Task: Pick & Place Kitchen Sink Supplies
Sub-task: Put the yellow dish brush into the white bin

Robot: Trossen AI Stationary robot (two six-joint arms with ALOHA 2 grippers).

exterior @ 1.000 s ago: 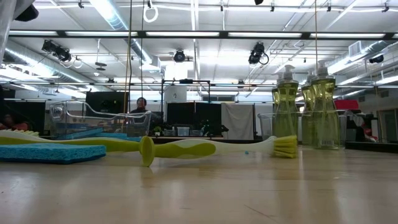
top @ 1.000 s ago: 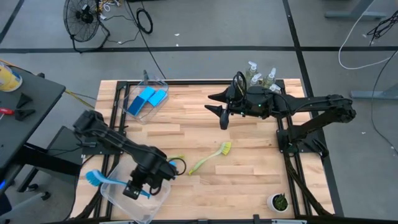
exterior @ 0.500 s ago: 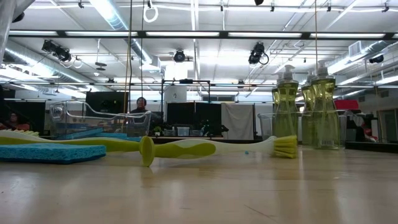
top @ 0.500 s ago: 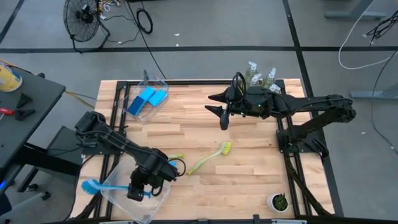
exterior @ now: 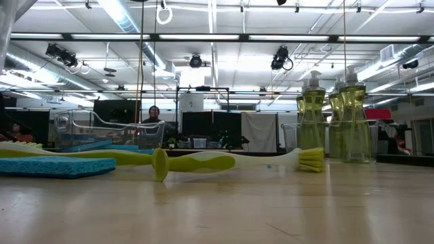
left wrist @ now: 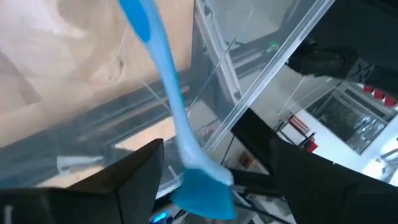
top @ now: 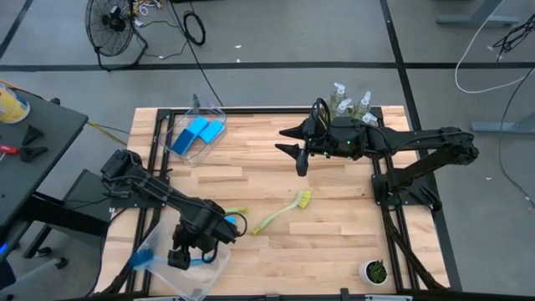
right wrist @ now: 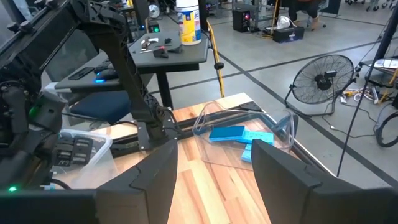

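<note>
The left gripper (top: 182,255), hanging over the clear plastic bin (top: 206,280) at the near left corner of the table, had just spread its fingers and let go of the blue long-handled dish brush (top: 155,260). A second before, the brush was carried level above the bin; now it lay tipped into it, its head toward the bin's outer edge. I judged that one brush was delivered. The yellow-green long-handled dish brush (top: 282,211) lay mid-table, not yet picked up.

The right gripper (top: 299,149) waited, fingers apart and empty, above the far middle of the table beside the clear pump bottles of yellow-green soap (top: 349,102).

The left wrist view showed the blue handle (left wrist: 163,74) running free between the parted fingers (left wrist: 137,180), which the high view could not settle. The low view showed a flat blue sponge (exterior: 57,166) resting on the tabletop.
</note>
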